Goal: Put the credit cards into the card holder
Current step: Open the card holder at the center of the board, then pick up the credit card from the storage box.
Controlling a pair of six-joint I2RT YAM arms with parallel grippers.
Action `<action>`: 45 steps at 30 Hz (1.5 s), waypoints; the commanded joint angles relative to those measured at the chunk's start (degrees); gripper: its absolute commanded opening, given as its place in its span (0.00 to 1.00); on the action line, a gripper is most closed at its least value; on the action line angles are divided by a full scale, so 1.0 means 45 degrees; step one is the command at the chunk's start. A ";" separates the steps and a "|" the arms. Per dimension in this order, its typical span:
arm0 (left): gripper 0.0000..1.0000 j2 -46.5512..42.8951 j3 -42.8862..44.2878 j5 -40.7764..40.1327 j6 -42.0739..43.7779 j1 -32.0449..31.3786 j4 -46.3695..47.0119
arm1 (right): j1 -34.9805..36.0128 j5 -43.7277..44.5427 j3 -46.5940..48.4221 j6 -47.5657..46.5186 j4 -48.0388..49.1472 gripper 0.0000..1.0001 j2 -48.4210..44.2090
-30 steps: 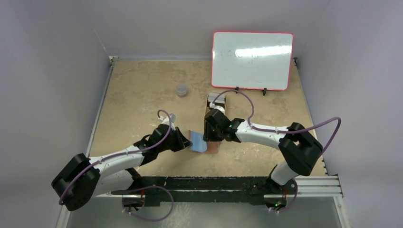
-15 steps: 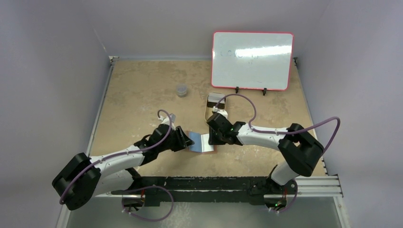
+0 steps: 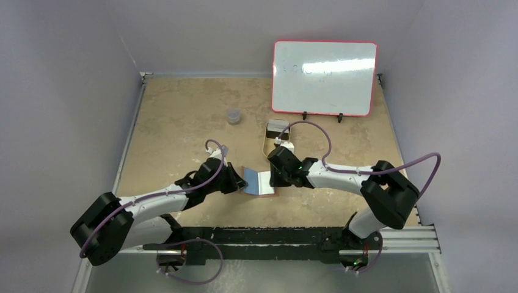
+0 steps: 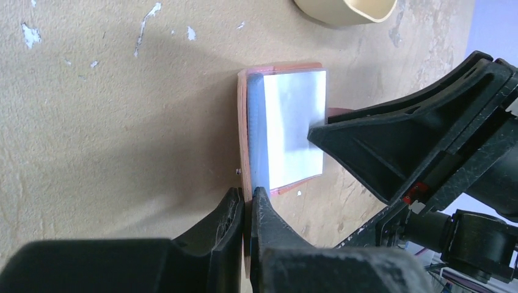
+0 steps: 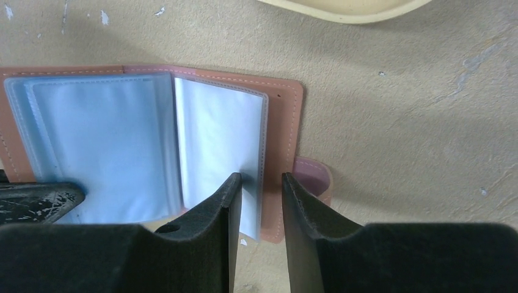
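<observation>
The reddish-brown card holder [image 3: 259, 183] lies open on the table between both arms, pale blue plastic sleeves [image 5: 104, 140] fanned inside. My left gripper [image 4: 247, 198] is shut on its left cover [image 4: 243, 134], which stands raised on edge. My right gripper [image 5: 261, 183] hovers open over the right half, its fingers straddling a loose sleeve page [image 5: 220, 140] and the right cover [image 5: 284, 122]. The snap tab [image 5: 313, 174] sticks out beside it. No loose credit card shows; I cannot tell whether the sleeves hold any.
A tan oval tin [image 3: 273, 131] sits just behind the holder. The red-framed whiteboard [image 3: 324, 76] stands at the back right. A small grey jar [image 3: 233, 116] is at the back left.
My right gripper has shifted slightly nearer and lower over the holder's right half. The holder still lies spread open. My left gripper keeps its grip, barely moved.
</observation>
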 commanded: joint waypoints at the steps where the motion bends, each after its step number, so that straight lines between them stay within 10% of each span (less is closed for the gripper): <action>1: 0.00 -0.0517 0.0671 -0.0171 0.0470 -0.0048 -0.0033 | 0.0015 0.0178 0.0279 -0.0764 -0.0023 0.34 -0.0737; 11: 0.00 -0.0889 0.0760 0.0029 0.0503 -0.0063 -0.0459 | -0.0549 0.1809 0.2192 -0.4982 0.0538 0.38 -0.2717; 25: 0.00 -0.1598 0.1283 0.0296 0.0930 -0.0065 -0.1565 | -0.3575 -0.1942 0.3224 -1.4698 0.3713 0.48 -0.1126; 45: 0.00 -0.1899 0.0813 0.0477 0.0627 -0.0054 -0.1252 | -0.3871 -0.0853 0.4585 -1.8027 0.3892 0.71 0.3343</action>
